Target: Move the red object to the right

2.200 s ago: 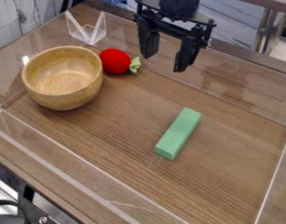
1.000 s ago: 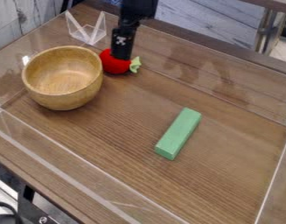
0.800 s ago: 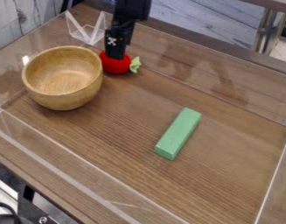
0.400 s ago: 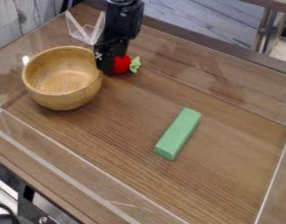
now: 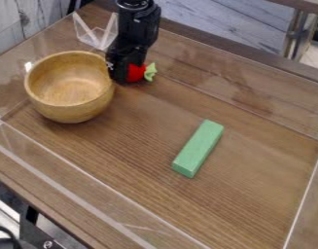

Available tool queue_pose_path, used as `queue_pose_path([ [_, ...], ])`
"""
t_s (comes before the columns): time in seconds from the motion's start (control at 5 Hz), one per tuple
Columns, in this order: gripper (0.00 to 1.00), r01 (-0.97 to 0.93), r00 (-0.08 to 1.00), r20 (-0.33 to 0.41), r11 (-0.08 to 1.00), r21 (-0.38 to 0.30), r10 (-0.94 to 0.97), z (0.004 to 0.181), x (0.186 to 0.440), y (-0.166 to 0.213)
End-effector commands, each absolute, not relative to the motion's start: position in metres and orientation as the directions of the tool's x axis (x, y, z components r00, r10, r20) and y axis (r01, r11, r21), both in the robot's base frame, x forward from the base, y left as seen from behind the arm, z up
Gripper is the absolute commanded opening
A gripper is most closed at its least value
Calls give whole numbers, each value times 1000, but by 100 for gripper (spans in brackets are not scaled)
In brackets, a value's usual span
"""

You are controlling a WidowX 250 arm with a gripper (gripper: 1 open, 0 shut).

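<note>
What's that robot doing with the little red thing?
The robot arm has its black tool pointing down right over the small red toy fruit, which sits on the wooden table beside the wooden bowl. The tool is open around the fruit and has not closed on it yet, so the fruit has not been picked up. A flat green block lies farther off, toward the right side of the table, untouched.
</note>
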State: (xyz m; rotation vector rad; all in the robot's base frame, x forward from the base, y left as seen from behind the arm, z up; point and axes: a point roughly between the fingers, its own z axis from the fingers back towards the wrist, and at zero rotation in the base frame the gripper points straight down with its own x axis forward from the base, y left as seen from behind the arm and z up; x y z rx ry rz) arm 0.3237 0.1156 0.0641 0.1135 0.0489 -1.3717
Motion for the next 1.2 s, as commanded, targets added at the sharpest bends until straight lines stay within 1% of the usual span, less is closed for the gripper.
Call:
queue_pose_path([
  [0.0,100,960,261,-90,248,132,-961,83,336,124],
  [0.2,0,953,274,-67,262,150,-959,78,342,123],
  [0.4,100,947,286,-40,277,161,-957,74,348,122],
  [0.8,100,968,185,21,186,170,-982,85,350,126],
  [1.0,100,969,171,41,176,172,-984,73,351,128],
])
